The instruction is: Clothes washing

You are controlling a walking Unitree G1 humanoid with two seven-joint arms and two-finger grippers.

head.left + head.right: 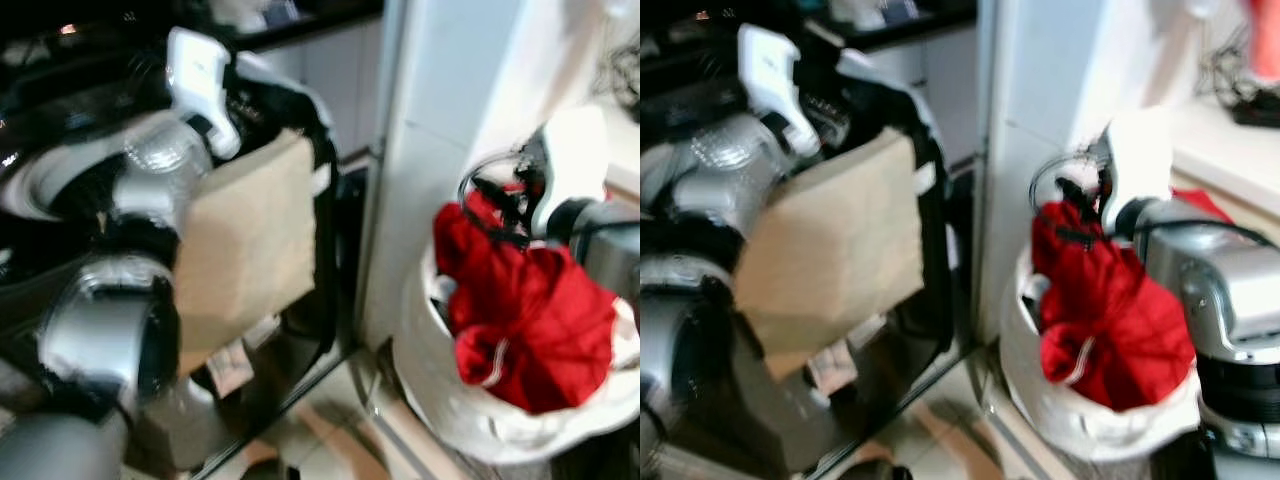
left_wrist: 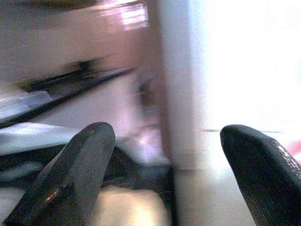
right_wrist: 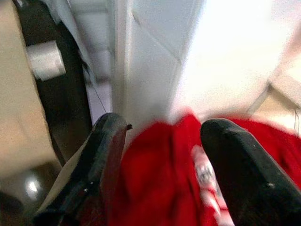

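A red garment [image 1: 530, 330] with white trim hangs bunched over a white laundry basket [image 1: 450, 410] at the right. My right gripper [image 1: 490, 205] is at the garment's top, which rises to a peak at the fingers. In the right wrist view the red cloth [image 3: 160, 188] sits between the two black fingers [image 3: 106, 155], which stand open around it. My left arm [image 1: 150, 170] is raised at the left, in front of a brown cardboard sheet. In the left wrist view the left gripper [image 2: 164, 160] stands open with nothing between its fingers. All views are blurred.
A brown cardboard sheet [image 1: 250, 240] leans against a black container [image 1: 330, 200] at the left. A white tiled wall stands just behind the basket. Pale tiled floor [image 1: 330, 420] shows below, and a light counter [image 1: 1230, 140] at the far right.
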